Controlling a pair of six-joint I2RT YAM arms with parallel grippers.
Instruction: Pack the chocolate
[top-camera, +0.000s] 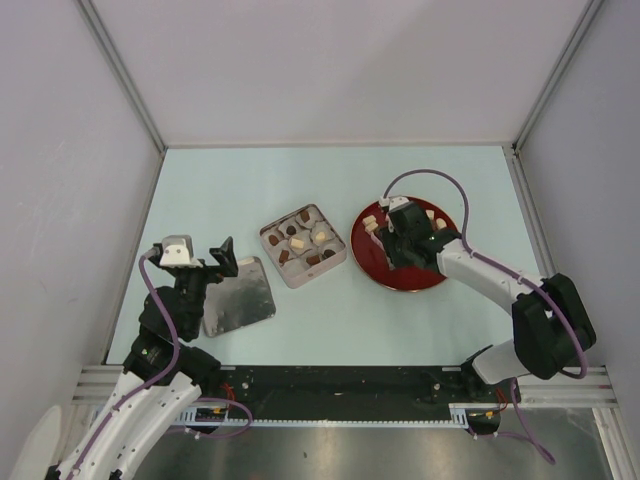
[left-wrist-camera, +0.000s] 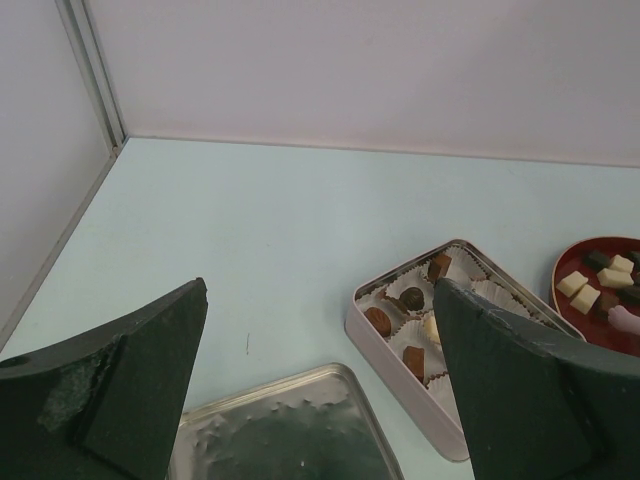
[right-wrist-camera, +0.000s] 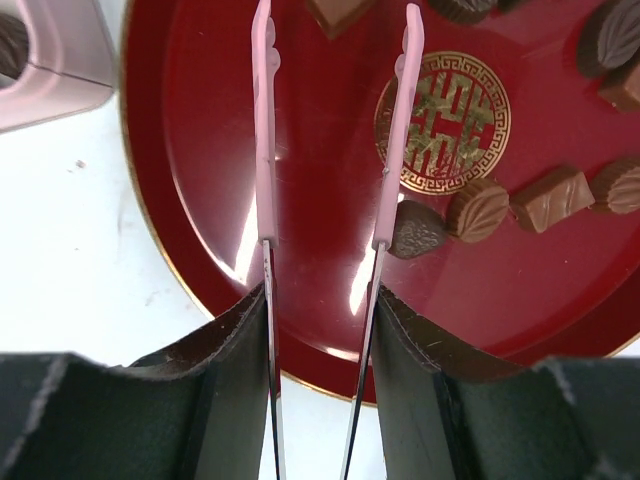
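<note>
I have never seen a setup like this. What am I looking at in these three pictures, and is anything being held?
Two robot arms are bolted at the near edge of a pale table. The overhead picture looks down on both arms. The other two pictures come from a camera on each wrist, so the dark shapes at the bottom are that arm's own fingers.

On the table lie a flat silver tin lid and a square metal tin lined with white paper cups, several holding chocolates. Beside them is a round red plate with a gold emblem and more small chocolate pieces.

The left gripper is wide open and empty, by the lid. The right gripper is closed on pink-tipped metal tweezers over the plate; a brown piece shows between their tips, but is not gripped.
</note>
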